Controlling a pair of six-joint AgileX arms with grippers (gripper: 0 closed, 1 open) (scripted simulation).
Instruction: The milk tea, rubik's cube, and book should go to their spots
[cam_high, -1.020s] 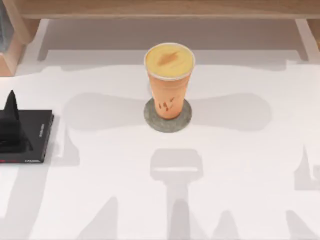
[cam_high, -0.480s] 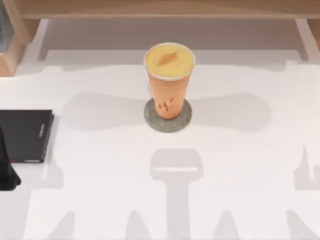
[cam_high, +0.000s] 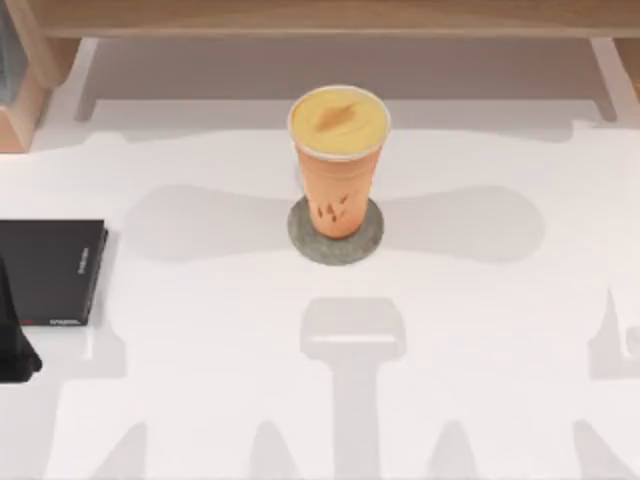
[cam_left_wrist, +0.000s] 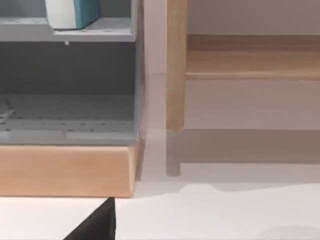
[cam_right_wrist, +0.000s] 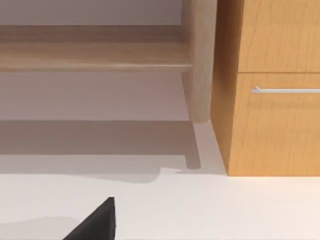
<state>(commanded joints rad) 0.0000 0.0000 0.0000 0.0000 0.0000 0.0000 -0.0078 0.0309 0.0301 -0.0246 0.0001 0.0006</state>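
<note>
White worktop (cam_high: 200, 330) spreads across the top view, crossed by soft grey shadows, with a pale wooden shelf rail (cam_high: 330, 18) running along its far edge. Near the middle stands the milk tea (cam_high: 337, 160), upright, its orange body tapering down to a round mottled grey coaster (cam_high: 336, 245) that rings its base; the cup sits on the coaster. At the left side of the worktop lies a flat black book (cam_high: 50, 270) with small white lettering on its spine, nothing on top of it. Just in front of that book, at the left edge, a dark part of the left arm (cam_high: 14, 345) reaches in; whether the left pincer is wide or narrow I cannot tell.

From the left wrist view, a grey shelf unit (cam_left_wrist: 67, 85) on a light wooden base (cam_left_wrist: 65, 170) stands at the back of the worktop. On its upper grey shelf rests another object (cam_left_wrist: 72, 12), teal-blue with a pale edge, cut off by the frame. Beside the unit rises a slim wooden post (cam_left_wrist: 176, 65). A black tip of the left pincer (cam_left_wrist: 95, 227) pokes in at the frame edge.

From the right wrist view, a wooden cabinet (cam_right_wrist: 270, 120) with a thin metal drawer handle (cam_right_wrist: 287, 90) stands at the worktop's back, next to a wooden post and rail. A black tip of the right pincer (cam_right_wrist: 95, 225) shows at the frame edge; its opening cannot be told either.
</note>
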